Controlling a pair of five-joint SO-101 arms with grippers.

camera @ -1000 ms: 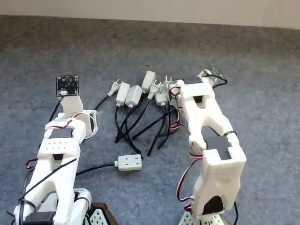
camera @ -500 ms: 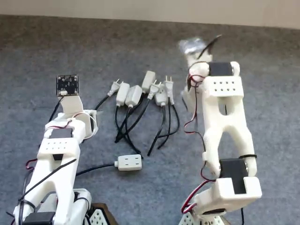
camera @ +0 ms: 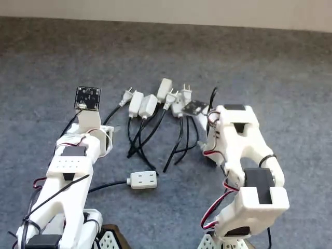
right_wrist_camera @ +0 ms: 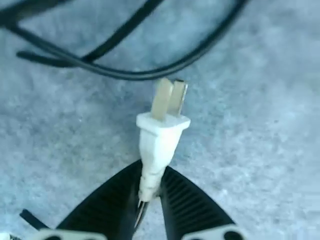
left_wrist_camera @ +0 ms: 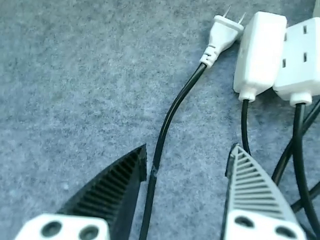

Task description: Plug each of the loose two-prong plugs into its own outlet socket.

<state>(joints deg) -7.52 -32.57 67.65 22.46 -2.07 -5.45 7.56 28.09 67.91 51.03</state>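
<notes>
My right gripper (right_wrist_camera: 150,176) is shut on a white two-prong plug (right_wrist_camera: 161,134), prongs pointing away from the fingers, just above the grey carpet. In the high view the right arm (camera: 236,135) is folded beside the cluster of plugs and outlet blocks (camera: 155,101). Another white plug (left_wrist_camera: 222,31) on a black cable (left_wrist_camera: 165,135) lies ahead of my open left gripper (left_wrist_camera: 189,152), and the cable runs between its fingers. Two white outlet blocks (left_wrist_camera: 260,52) lie beside that plug. A separate white outlet socket (camera: 142,179) lies nearer, between the arms.
Black cables (camera: 155,135) fan out from the cluster toward the near side, and two loop over the carpet (right_wrist_camera: 125,60) past the held plug. Open carpet (camera: 78,52) stretches to the far left and far right.
The right arm drew back from the cluster and dipped slightly. The left arm has shifted slightly right and back.
</notes>
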